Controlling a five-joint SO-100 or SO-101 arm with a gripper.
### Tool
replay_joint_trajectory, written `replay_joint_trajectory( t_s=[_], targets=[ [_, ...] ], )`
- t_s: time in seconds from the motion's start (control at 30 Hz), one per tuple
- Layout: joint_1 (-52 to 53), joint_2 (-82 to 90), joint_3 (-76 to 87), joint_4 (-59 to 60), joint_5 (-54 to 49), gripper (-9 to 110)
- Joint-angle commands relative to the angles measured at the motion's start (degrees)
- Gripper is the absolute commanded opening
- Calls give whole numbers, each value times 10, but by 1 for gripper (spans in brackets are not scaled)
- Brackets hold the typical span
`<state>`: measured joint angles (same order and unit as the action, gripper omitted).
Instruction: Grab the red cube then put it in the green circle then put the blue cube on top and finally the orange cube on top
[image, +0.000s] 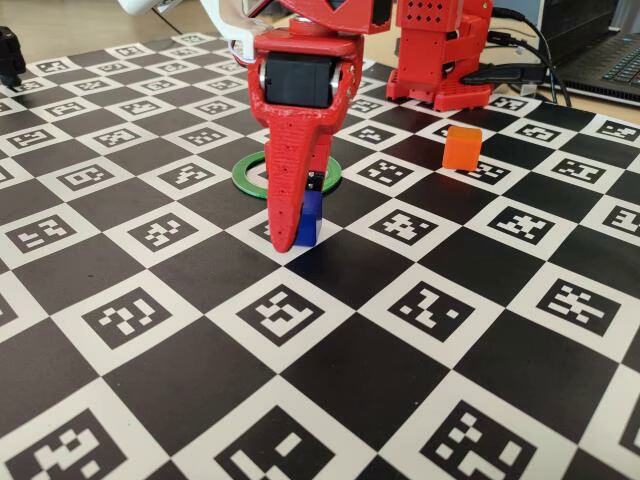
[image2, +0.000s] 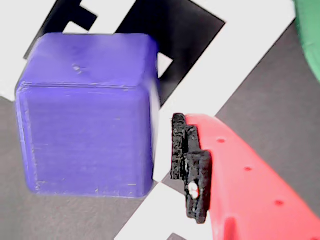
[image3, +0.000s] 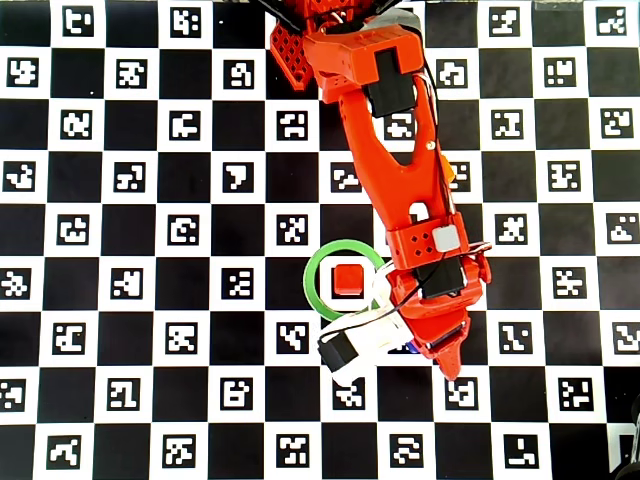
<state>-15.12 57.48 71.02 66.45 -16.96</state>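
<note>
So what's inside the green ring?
The red cube sits inside the green ring in the overhead view, nothing on top. In the fixed view the end effector hides the cube.

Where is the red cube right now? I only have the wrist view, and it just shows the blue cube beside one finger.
Observer: In the overhead view, the red cube sits inside the green circle.
Operator: And the orange one?
Observer: In the fixed view, the orange cube stands alone, well to the right of the green circle.
Operator: Is the blue cube outside the circle?
Observer: Yes. In the fixed view, the blue cube stands just outside it, on the camera side.
</note>
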Motion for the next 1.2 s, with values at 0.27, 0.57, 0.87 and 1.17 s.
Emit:
replay_joint_trajectory(
  t_s=[0.27, 0.57, 0.87, 1.17],
  targets=[
    [-8, 9, -11, -21, 7, 39],
    [-9, 8, -11, -21, 9, 17],
    [-12, 18, -7, -18, 22, 7],
    [-25, 75, -40, 51, 69, 6]
  ],
)
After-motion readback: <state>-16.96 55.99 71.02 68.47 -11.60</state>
